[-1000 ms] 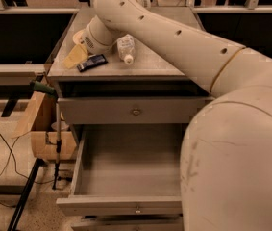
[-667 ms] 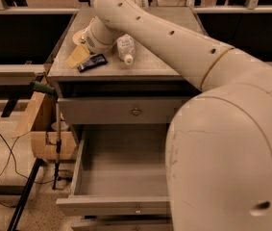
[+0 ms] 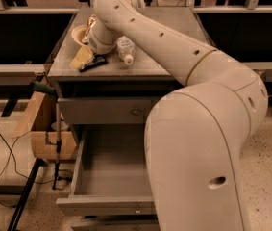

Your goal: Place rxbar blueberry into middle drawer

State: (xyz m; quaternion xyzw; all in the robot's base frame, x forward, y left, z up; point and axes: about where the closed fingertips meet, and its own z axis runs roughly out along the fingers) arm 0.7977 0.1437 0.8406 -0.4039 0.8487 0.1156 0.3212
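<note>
The rxbar blueberry point(image 3: 93, 63), a dark flat bar, lies on the left part of the cabinet top point(image 3: 174, 20). My gripper point(image 3: 92, 43) is at the end of the long arm, right above and behind the bar, mostly hidden by the wrist. The middle drawer point(image 3: 85, 170) is pulled open below, and what shows of its inside is bare. The arm's big elbow covers the drawer's right half.
My gripper's tan-gold finger shows at the bar's left side. A clear plastic bottle point(image 3: 125, 50) lies to its right. The top drawer front point(image 3: 102, 111) with its round knob point(image 3: 135, 111) is shut. A wooden box point(image 3: 49, 138), a pole and cables stand on the floor at left.
The arm's large lower segment has swung left and now covers more of the open drawer. The wrist over the bar has barely moved. The bar and bottle lie as before.
</note>
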